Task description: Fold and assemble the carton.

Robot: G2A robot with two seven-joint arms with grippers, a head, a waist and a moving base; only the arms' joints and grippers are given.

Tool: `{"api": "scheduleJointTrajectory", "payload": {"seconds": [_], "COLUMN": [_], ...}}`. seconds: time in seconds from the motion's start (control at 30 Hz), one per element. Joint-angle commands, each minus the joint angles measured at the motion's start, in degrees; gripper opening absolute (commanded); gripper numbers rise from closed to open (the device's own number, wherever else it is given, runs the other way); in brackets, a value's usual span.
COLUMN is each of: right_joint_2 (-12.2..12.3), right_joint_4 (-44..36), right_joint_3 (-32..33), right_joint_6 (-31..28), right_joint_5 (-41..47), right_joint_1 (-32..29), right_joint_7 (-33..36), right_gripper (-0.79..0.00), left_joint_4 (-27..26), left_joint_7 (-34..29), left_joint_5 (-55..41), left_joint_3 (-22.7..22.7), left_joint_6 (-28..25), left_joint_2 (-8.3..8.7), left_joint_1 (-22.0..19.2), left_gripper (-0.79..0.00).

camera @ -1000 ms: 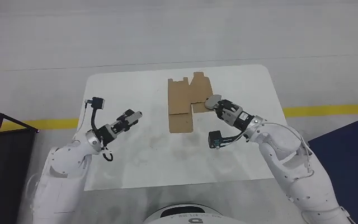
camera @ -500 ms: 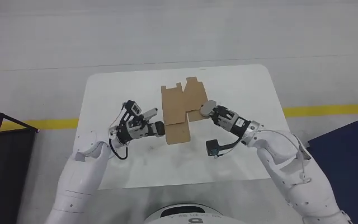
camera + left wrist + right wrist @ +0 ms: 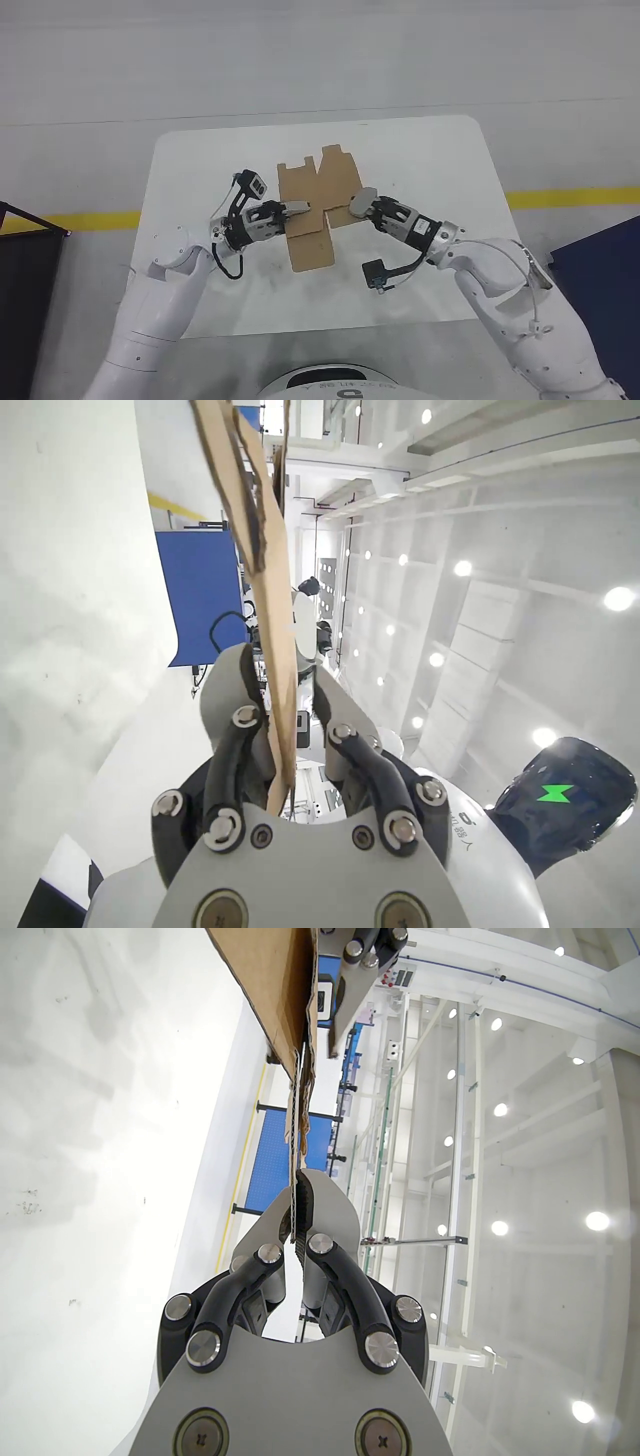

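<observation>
Cardboard carton, 1 edge pinched in right end effector, left end effector spread astride another

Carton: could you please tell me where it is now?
Top view: carton at table centre, right tool pinching its right edge, left tool straddling its left edge.

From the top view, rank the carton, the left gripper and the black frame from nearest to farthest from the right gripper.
1. carton: pinched in the right gripper itself.
2. left gripper: at the carton's opposite edge.
3. black frame: far past the left gripper, at the view's edge.
</observation>
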Motion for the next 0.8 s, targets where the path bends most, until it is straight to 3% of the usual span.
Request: {"api": "scheduleJointTrajectory", "payload": {"seconds": [0.0, 0.07, 0.1, 0.13, 0.37, 0.47, 0.6, 0.67, 0.7, 0.73, 0.77], "right_joint_2": [0.02, 0.02, 0.02, 0.01, -0.07, -0.28, -0.84, -1.27, -1.23, -1.23, -1.23], "right_joint_4": [-0.09, -0.11, -0.09, -0.05, 0.64, 1.83, 7.35, 12.97, 13.79, 13.79, 13.79], "right_joint_3": [-0.13, -0.19, -0.29, -0.38, -0.58, 1.26, 4.48, 4.11, 4.22, 4.22, 4.22], "right_joint_6": [-0.11, 0.03, 0.15, 0.21, 1.43, 3.32, 2.44, -3.90, -3.46, -3.46, -3.46], "right_joint_5": [-0.03, -0.14, -0.17, -0.20, 1.15, 8.82, 30.45, 44.95, 43.68, 43.68, 43.68], "right_joint_1": [0.04, 0.09, 0.08, 0.08, 0.45, 0.08, -0.68, 0.71, 2.79, 2.79, 2.79], "right_joint_7": [-0.07, 0.04, 0.20, 0.27, 0.29, -0.22, -4.06, -8.38, -10.24, -10.24, -10.24], "right_gripper": [-0.785, -0.785, -0.446, 0.000, 0.000, 0.000, 0.000, 0.000, -0.477, 0.000, 0.000], "left_joint_4": [-0.15, -0.32, -0.45, -0.59, -0.73, -0.19, 1.61, 2.82, 3.44, 3.88, 4.21], "left_joint_7": [0.68, 1.21, 1.60, 1.78, 3.41, 4.03, 4.78, 5.26, 5.58, 5.85, 6.06], "left_joint_5": [-0.06, -0.63, -0.95, -1.03, 0.55, 0.71, 1.81, 1.33, 1.08, 0.87, 0.67], "left_joint_3": [0.18, 0.19, 0.11, 0.03, -1.14, -1.97, -3.19, -3.62, -3.77, -3.84, -3.86], "left_joint_6": [-0.09, -0.51, -0.88, -1.27, -5.33, -7.18, -10.45, -11.95, -12.43, -12.86, -13.28], "left_joint_2": [0.00, -0.03, -0.04, -0.03, 0.18, 0.27, 0.42, 0.41, 0.39, 0.37, 0.34], "left_joint_1": [0.04, 0.13, 0.19, 0.22, 0.92, 1.10, 0.93, 0.76, 0.61, 0.40, 0.23], "left_gripper": [-0.785, -0.785, -0.785, -0.785, -0.785, -0.785, -0.785, -0.785, -0.785, -0.785, -0.785]}}
